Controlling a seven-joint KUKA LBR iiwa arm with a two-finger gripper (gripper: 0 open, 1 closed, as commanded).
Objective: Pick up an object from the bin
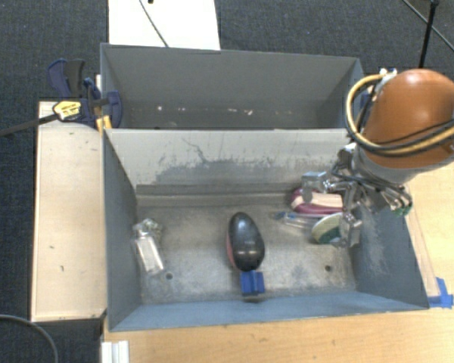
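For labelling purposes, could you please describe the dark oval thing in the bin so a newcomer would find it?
In the grey metal bin, look at the middle of the floor. The dark oval thing lies there, with a small blue block at its lower end. It alone is black, rounded and glossy.

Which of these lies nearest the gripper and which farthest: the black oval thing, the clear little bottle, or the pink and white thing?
1. The pink and white thing, right beside the gripper at the right of the bin.
2. The black oval thing, in the middle of the floor.
3. The clear little bottle, far over at the left wall.
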